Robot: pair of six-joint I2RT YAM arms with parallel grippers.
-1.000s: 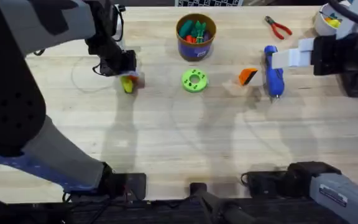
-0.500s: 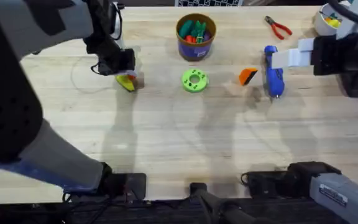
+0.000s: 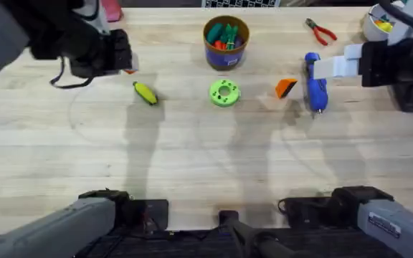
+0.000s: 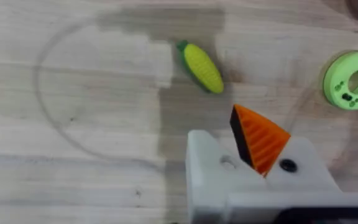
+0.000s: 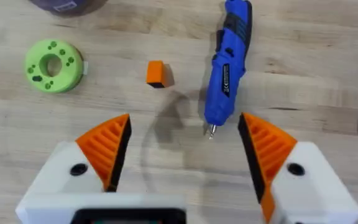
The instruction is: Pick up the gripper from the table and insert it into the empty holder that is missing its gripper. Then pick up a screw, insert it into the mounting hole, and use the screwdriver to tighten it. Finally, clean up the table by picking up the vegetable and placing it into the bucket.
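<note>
Wooden table boards (image 3: 192,165) hold everything, and the green ring (image 3: 225,93) sits in the middle. Left of the ring lies the yellow vegetable (image 3: 145,93), loose on the wood. Right of the ring lies the orange block (image 3: 286,87), and just past it the blue screwdriver (image 3: 314,80). Behind the ring stands the bucket (image 3: 226,43). The left gripper (image 4: 253,162) hangs above the wood, holding nothing, with one orange pad missing, so I cannot tell how wide it is. The right gripper (image 5: 185,146) is wide open and empty over the screwdriver tip. It should come down straight over the orange piece and squeeze gently.
</note>
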